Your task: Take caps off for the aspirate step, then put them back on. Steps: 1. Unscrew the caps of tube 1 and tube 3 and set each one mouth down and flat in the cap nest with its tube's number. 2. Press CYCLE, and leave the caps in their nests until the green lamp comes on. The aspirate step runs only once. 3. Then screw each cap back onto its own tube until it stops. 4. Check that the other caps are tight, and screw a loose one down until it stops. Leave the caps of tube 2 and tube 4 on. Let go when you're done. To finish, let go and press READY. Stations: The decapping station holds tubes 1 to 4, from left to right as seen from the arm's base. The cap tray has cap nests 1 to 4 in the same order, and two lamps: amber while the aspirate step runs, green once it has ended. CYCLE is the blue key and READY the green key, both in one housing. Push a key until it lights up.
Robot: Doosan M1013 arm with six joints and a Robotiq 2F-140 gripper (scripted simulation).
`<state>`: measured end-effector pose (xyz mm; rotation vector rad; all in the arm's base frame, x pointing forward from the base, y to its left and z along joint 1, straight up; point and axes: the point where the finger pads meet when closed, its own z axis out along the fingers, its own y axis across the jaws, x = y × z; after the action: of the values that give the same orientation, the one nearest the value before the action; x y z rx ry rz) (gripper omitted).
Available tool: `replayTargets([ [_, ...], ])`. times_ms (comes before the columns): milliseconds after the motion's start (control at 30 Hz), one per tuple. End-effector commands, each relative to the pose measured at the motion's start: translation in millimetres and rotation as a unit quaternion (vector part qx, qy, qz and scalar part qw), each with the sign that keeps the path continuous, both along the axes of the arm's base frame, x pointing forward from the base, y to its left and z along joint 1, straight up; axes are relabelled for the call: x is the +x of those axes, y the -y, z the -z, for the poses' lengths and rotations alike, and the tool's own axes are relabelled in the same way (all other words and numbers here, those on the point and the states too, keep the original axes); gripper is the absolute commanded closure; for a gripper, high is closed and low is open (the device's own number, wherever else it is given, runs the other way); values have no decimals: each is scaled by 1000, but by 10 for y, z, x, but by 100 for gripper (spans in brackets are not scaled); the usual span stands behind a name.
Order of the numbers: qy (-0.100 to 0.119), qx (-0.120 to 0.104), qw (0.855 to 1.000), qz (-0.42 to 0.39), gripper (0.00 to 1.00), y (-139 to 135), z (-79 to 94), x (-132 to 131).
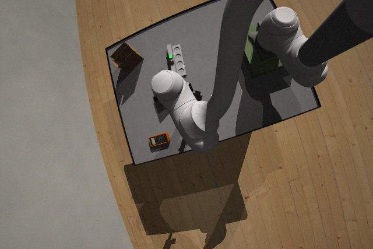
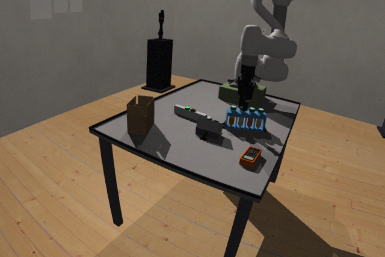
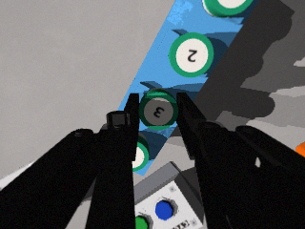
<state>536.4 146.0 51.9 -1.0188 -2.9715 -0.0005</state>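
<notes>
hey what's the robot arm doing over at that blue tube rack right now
The arm's claw is closed around the cap of tube 3 in the blue decapping station. The green lamp on the cap tray is lit, and the nests look empty, so it seems to be screwing that cap down.

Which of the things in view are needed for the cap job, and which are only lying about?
For the job: decapping station; cap 3, gripped by the end effector; cap tray with green lamp lit; key housing.
Lying about: cardboard box; orange meter; black pedestal on the floor.
</notes>
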Motion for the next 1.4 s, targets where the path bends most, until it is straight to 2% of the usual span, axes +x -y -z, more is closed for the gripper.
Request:
replayTargets([
  [0, 1, 0, 1000, 25, 70, -2, -6, 6],
  [33, 1, 0, 999, 50, 70, -2, -6, 6],
  [100, 1, 0, 999, 50, 70, -2, -6, 6],
  [167, 1, 0, 995, 100, 70, -2, -6, 6],
  [333, 0, 0, 975, 223, 70, -2, -5, 6],
  [467, 0, 0, 948, 319, 70, -2, -5, 6],
  [600, 0, 1, 911, 412, 70, -2, -4, 6],
  [667, 0, 1, 911, 412, 70, -2, -4, 6],
  [800, 0, 1, 866, 500, 70, -2, -3, 6],
  [967, 0, 1, 866, 500, 70, -2, -1, 6],
  [1000, 0, 1, 866, 500, 59, -2, 1, 6],
  [1367, 0, 1, 866, 500, 59, -2, 2, 5],
])
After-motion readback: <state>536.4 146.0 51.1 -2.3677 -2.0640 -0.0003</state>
